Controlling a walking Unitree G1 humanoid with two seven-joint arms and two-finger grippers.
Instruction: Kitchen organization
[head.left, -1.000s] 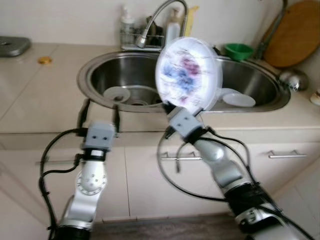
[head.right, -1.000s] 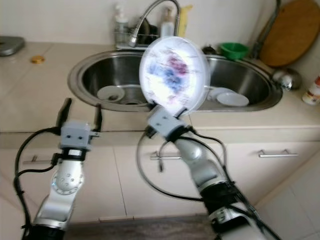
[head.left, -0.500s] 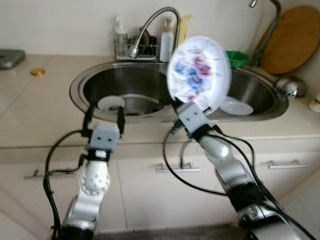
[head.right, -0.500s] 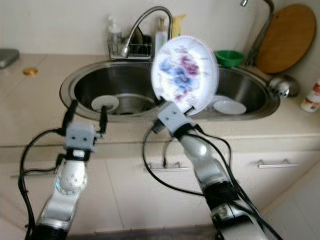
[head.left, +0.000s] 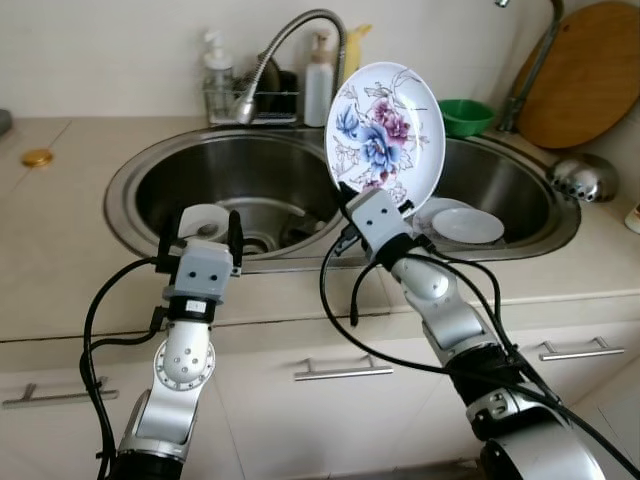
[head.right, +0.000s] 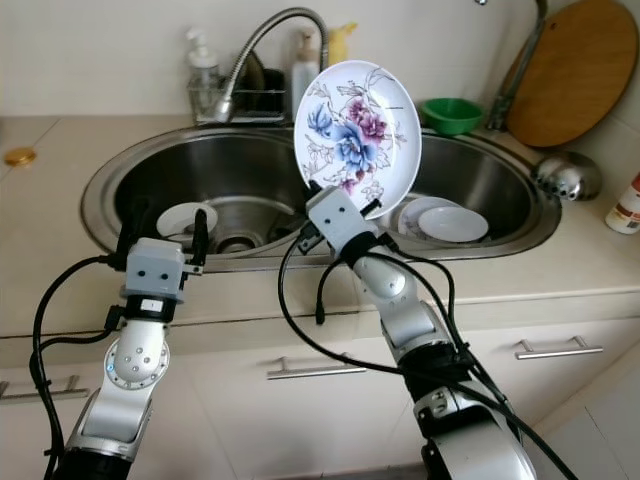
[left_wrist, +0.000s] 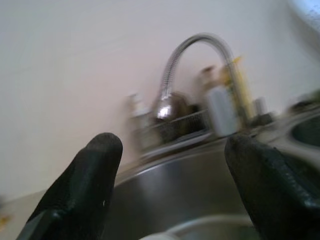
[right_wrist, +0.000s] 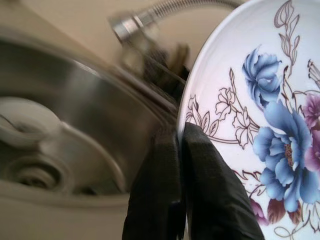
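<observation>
A white plate with blue and purple flowers (head.left: 385, 130) stands upright above the divider of a steel double sink (head.left: 140, 170). My right gripper (head.left: 346, 196) is shut on the plate's lower rim; the right wrist view shows the fingers (right_wrist: 200, 185) pinching that rim (right_wrist: 225, 75). My left gripper (head.left: 198, 226) is open with nothing between its fingers, hovering over the front rim of the left basin. A small white dish (head.left: 205, 220) lies in the left basin just beyond it. White plates (head.left: 465, 224) lie in the right basin.
A curved faucet (head.left: 285, 40), soap bottles and a wire rack (head.left: 240, 100) stand behind the sink. A green bowl (head.left: 470, 112), a round wooden board (head.left: 590, 70) and a steel ladle (head.left: 585, 172) are at the back right. A gold lid (head.left: 37, 157) lies on the left counter.
The camera has shifted and sharpened. My right gripper has lifted the flowered plate a little higher and more upright. My left gripper has moved over the sink's front rim.
</observation>
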